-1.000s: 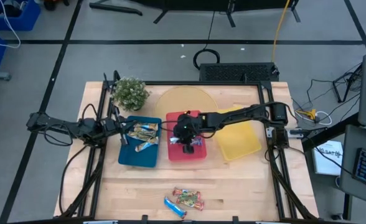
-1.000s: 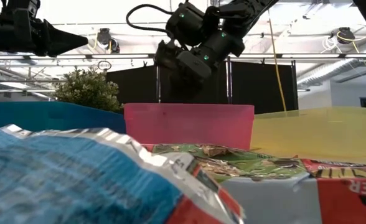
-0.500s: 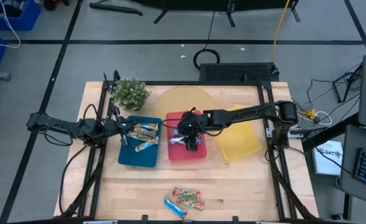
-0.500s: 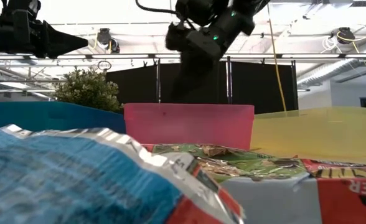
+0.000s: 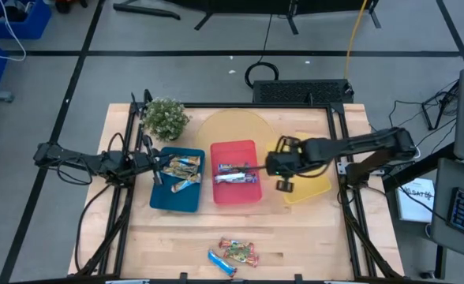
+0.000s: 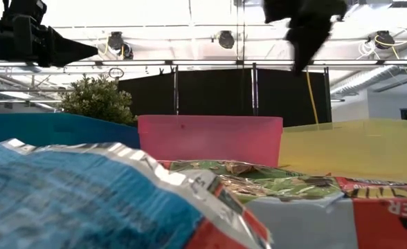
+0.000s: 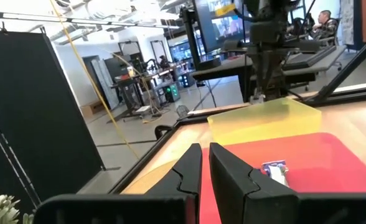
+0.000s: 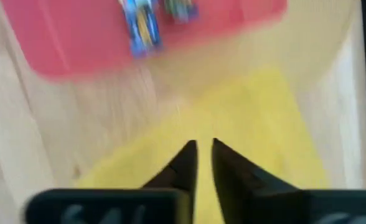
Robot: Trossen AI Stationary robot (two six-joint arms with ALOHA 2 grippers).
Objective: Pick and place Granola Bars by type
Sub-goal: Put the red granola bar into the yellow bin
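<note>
Two granola bars (image 5: 236, 173) lie in the red tray (image 5: 226, 194), and a few more (image 5: 181, 172) in the blue tray (image 5: 169, 201). Three loose bars (image 5: 233, 254) lie near the table's front edge and fill the low view up close (image 6: 72, 200). My right gripper (image 5: 275, 168) hangs shut and empty over the left part of the yellow tray (image 5: 315, 185), pointing steeply down (image 8: 200, 149). My left gripper (image 5: 157, 164) waits shut at the blue tray's left edge, pointing level across the trays (image 7: 205, 152).
A potted plant (image 5: 165, 117) stands at the far left corner, behind the blue tray. A pale yellow round mat (image 5: 232, 130) lies behind the red tray. Bare wood lies between the trays and the loose bars at the front.
My right gripper has risen from just above the red tray and swung toward the table's right edge, ending over the yellow tray. The two bars in the red tray, covered by it before, now lie in plain sight.
</note>
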